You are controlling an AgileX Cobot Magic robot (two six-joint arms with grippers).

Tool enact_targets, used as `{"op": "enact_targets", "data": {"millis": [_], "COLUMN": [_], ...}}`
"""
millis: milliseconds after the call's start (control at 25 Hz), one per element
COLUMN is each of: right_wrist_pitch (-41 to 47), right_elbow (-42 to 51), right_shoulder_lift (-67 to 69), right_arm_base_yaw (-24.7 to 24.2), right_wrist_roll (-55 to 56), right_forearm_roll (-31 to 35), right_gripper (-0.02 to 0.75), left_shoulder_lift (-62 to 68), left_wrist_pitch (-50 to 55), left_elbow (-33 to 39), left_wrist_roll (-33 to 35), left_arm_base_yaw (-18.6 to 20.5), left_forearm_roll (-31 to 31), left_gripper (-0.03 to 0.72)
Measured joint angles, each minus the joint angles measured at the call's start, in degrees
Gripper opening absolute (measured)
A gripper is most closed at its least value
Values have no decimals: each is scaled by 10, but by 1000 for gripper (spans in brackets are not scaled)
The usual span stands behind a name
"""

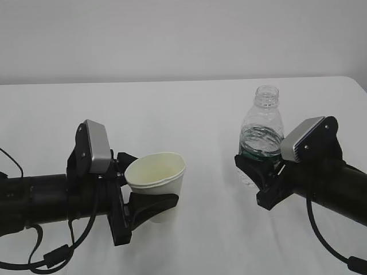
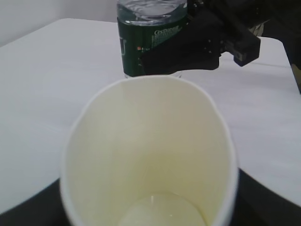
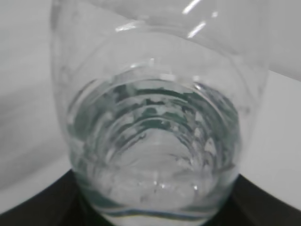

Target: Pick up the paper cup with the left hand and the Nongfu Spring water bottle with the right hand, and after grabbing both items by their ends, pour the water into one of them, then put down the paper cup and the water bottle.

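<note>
- I am reading both pick-ups as done: the left hand (image 1: 150, 201) is gripping the paper cup (image 1: 157, 179) low on its body, and the right hand (image 1: 259, 169) is gripping the Nongfu Spring water bottle (image 1: 261, 133) around its labelled lower part.
- The jaws on each side are clamping their item, not standing free (the black fingers are wrapping the cup base and the bottle label in the exterior view).
- The cup is sitting left of centre, tipped a little so its mouth is facing up and toward the left hand; whether its base is touching the white desk (image 1: 200, 109) I cannot tell.
- The bottle is standing upright right of centre, well apart from the cup, its neck open and capless.
- The pour is not yet happening, I am judging, and setting both down is still waiting after that.
- Contents: the cup is looking dry in the left wrist view, just pale cream walls and bottom.
- The water (image 3: 155, 155) is filling the bottle's lower part, roughly to the label top, with the dome above empty.
</note>
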Motion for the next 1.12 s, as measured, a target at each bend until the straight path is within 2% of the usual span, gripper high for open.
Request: {"op": "enact_targets", "data": {"millis": [360,840,1120], "right_wrist_pitch": [0,0,0], "right_elbow": [0,-20,-28], "right_shoulder_lift": [0,0,0], "right_arm_base_yaw": [0,0,0], "right_wrist_roll": [0,0,0], "right_forearm_roll": [-20,-58,-61], "right_gripper": [438,438,438], "left_shoulder_lift": [0,0,0], "left_wrist_pitch": [0,0,0], "left_elbow": [0,-1,-20], "left_wrist_roll": [12,86,88], "left_arm_base_yaw": [-5,-7,-51], "left_forearm_roll": [-4,-5,-16], "left_gripper": [471,471,471]}}
